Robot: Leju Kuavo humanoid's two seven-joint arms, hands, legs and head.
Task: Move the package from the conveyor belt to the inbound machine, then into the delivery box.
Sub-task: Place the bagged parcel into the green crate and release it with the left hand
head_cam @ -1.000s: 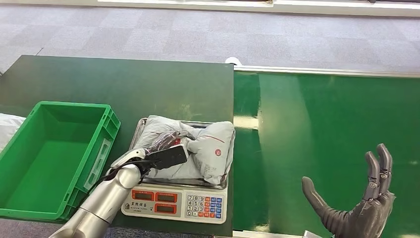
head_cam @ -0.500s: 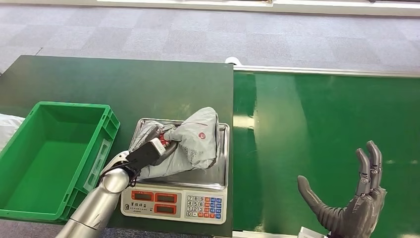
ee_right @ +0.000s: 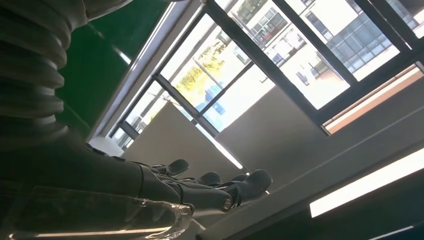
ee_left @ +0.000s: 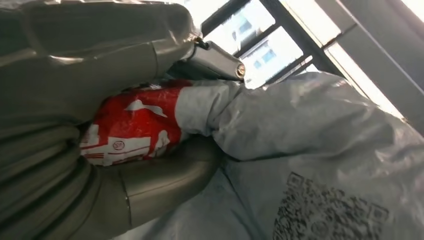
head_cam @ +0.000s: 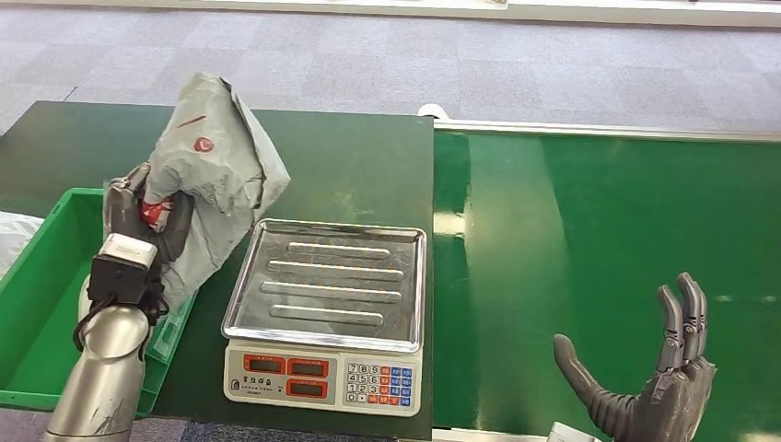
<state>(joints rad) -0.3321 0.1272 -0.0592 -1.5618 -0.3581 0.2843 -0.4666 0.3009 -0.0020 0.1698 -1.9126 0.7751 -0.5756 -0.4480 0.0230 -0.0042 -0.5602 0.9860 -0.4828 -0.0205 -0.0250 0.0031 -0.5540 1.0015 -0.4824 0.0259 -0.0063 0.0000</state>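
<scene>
- Grey package (ee_left: 320,150) w/ red-and-white printed section is being gripped by left hand (ee_left: 100,165), close to cam.
- QR code on pkg is being shown.
- Window frames are being seen behind pkg.

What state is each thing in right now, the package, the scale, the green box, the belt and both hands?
package: lifted, held above the green box's edge
left hand: grips the package
right hand: holds nothing, fingers apart
scale: tray bare
green box: no package inside
conveyor belt: nothing on it
</scene>
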